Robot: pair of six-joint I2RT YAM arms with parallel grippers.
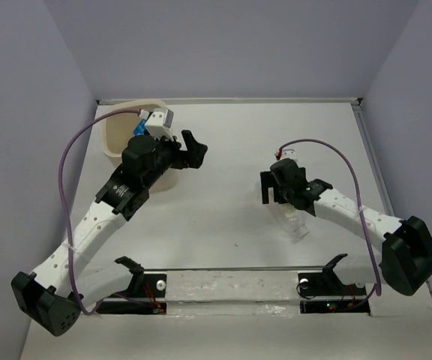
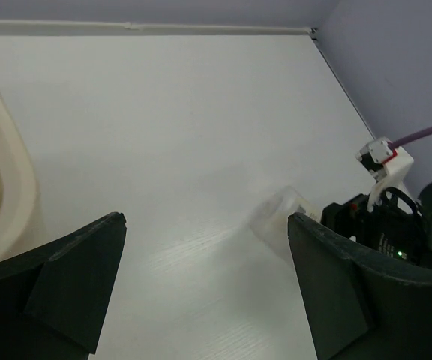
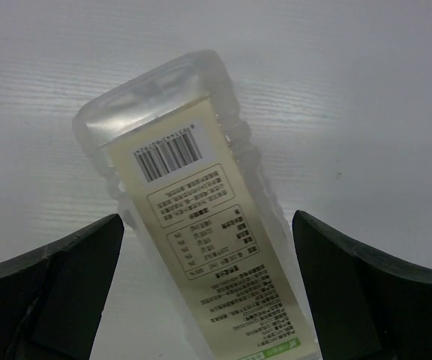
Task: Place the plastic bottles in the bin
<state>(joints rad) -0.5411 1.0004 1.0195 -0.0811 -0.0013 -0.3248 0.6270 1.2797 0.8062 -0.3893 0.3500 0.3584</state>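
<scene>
Right wrist view: what is shown at the right gripper (image 3: 207,225)?
— Its jaws are spread wide and nothing is gripped. A squarish clear bottle (image 3: 190,210) with a white printed label is seen lying on the table (image 3: 366,90) between them, a gap left on each side.
— And the left gripper (image 2: 205,225)?
— Spread wide too, and empty. The cream bin (image 2: 13,180) is seen near, to its left.

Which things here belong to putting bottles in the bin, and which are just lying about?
Belongs to the job:
clear bottle with white label, lying under the open right gripper
cream bin
open left gripper, beside the bin

Just there:
purple cables
table
</scene>
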